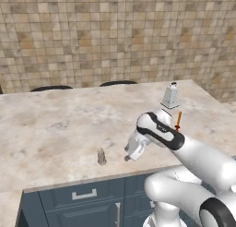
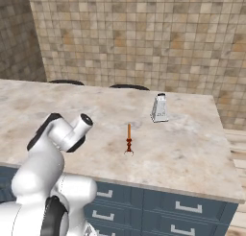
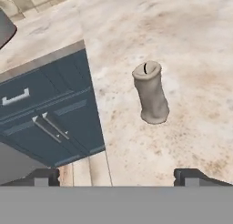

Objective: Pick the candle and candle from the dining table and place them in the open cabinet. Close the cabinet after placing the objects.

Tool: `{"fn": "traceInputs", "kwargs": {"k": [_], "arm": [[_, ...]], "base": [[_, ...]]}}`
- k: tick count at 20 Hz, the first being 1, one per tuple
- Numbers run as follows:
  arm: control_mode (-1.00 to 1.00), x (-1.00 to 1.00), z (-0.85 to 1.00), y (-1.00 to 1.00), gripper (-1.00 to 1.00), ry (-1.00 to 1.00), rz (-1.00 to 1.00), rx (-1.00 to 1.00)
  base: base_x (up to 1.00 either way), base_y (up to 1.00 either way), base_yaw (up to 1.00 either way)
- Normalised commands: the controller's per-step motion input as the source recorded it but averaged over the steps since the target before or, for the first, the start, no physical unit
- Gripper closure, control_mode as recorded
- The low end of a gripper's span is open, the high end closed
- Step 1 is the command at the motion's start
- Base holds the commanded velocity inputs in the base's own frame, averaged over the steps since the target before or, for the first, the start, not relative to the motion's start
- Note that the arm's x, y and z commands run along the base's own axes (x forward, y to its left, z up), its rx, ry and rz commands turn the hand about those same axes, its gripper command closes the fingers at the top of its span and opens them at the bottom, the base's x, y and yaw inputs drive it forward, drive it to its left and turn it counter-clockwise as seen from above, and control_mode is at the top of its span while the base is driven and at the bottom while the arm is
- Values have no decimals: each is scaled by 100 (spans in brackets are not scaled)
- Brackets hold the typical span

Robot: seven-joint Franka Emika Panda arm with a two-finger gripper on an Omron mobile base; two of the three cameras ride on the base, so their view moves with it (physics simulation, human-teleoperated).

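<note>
A stubby grey-beige candle stands upright near the front edge of the dining table. In the hand view this candle sits a little ahead of my gripper, whose fingers are spread wide with nothing between them. From the left base view my gripper hangs just right of the candle, not touching it. The slender orange candle stands upright further right on the table, also seen as the orange candle mid-table. The open cabinet is out of view.
A grey metal grater stands behind the orange candle, near the table's far right corner. Dark blue drawers with silver handles sit under the table's front edge. Two dark chair backs show beyond the far edge, before a tiled wall.
</note>
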Motion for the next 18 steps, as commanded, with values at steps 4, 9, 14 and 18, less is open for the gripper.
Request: {"fn": "traceInputs", "kwargs": {"k": [4, 9, 14, 18], "arm": [[-100, 0, 0, -17, -100, -3, 12, 32], [-100, 0, 0, -3, -100, -5, 3, 21], [-100, 0, 0, 0, -100, -3, 0, 14], [-100, 0, 0, 10, -100, 0, 0, 6]], "base": [[0, 0, 0], [0, 0, 0], [0, 0, 0], [0, 0, 0]]}}
